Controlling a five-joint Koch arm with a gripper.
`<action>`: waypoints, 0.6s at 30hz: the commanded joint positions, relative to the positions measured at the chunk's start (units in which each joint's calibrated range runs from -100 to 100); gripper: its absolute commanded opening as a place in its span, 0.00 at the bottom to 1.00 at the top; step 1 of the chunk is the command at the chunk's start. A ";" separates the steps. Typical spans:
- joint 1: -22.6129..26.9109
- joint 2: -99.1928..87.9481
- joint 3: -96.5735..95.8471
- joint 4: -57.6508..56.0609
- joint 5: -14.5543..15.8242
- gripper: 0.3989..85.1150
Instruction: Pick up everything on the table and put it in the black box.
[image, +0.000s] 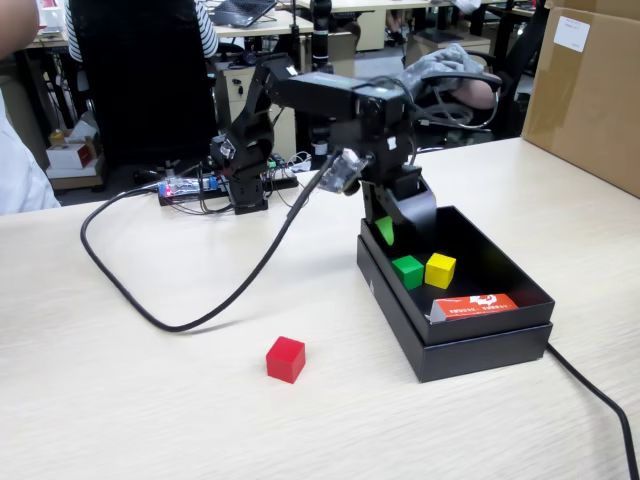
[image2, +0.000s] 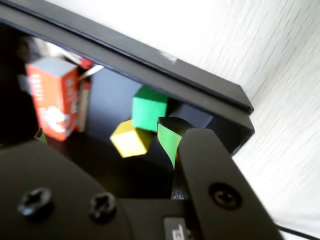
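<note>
Bench (image: 150, 400) was pale beige wood-grain, box (image: 480, 345) matte black. Cubes were red (image: 285, 359), green (image: 407, 271) and yellow (image: 440, 270); the carton (image: 475, 306) was orange-red and white. Claw (image: 388, 228) was black with a green strip.

In the wrist view the gripper (image2: 172, 145) shows one jaw with a green strip; the other jaw is hidden, so its opening cannot be judged. The orange-red carton (image2: 54, 95) inside the black box (image2: 200, 95) is blurred, its print unreadable. The box's far end is cut off at the left edge.
</note>
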 joint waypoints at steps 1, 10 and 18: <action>-0.83 -10.94 1.65 1.33 -0.73 0.53; -5.03 -29.64 -9.32 4.96 -4.59 0.54; -9.82 -46.62 -23.64 5.05 -5.67 0.54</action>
